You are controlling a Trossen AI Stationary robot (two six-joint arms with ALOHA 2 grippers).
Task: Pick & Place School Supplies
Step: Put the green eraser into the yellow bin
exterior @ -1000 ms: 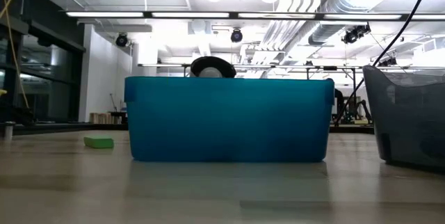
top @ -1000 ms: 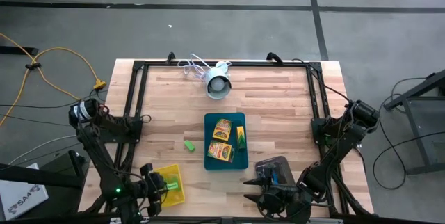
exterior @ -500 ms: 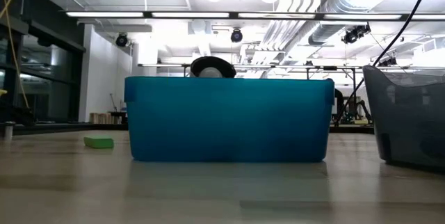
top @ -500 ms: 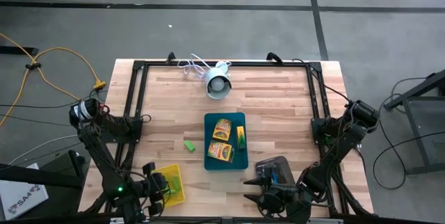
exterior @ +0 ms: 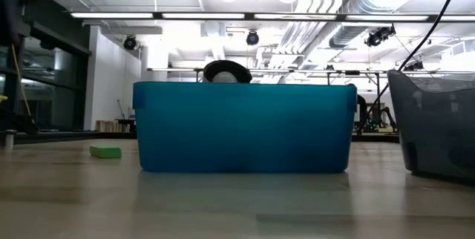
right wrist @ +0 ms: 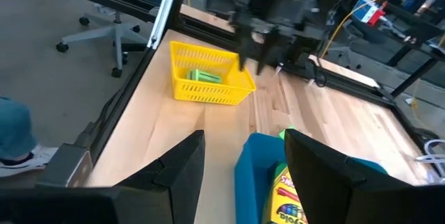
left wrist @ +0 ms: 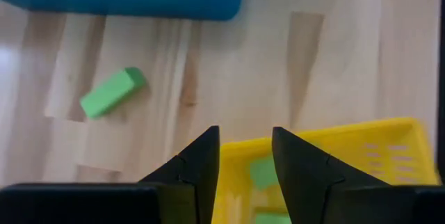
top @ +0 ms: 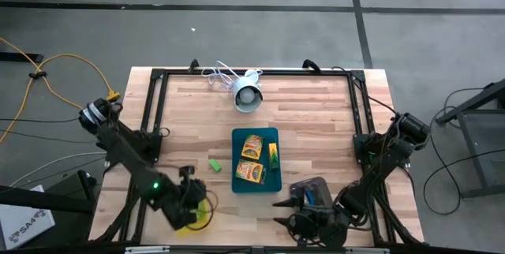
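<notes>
One bright green block [top: 215, 165] lies flat on the wood between the yellow tray [top: 202, 216] and the teal tray [top: 276, 134]; it also shows in the left wrist view [left wrist: 111, 92] and the low view [exterior: 105, 151]. More green blocks [left wrist: 263, 172] lie in the yellow tray. Two yellow-orange boxes [top: 252, 146] [top: 251, 173] lie in the teal tray. Blue-handled tools [top: 316, 199] sit in the dark grey tray [top: 301, 186]. My left gripper [left wrist: 245, 147] hangs open over the yellow tray's far rim. My right gripper [right wrist: 243, 154] waits open at the near edge.
A white round device with a cable [top: 247, 95] stands near the far edge, behind the teal tray. A black frame [top: 154, 100] runs along the table's left, far and right sides. Bare wood lies between the green block and the left rail.
My left arm has risen from the near-left corner and swung toward the table's right and far side. Its gripper now stands over the yellow tray's far rim, closer to the loose green block. The objects have stayed put.
</notes>
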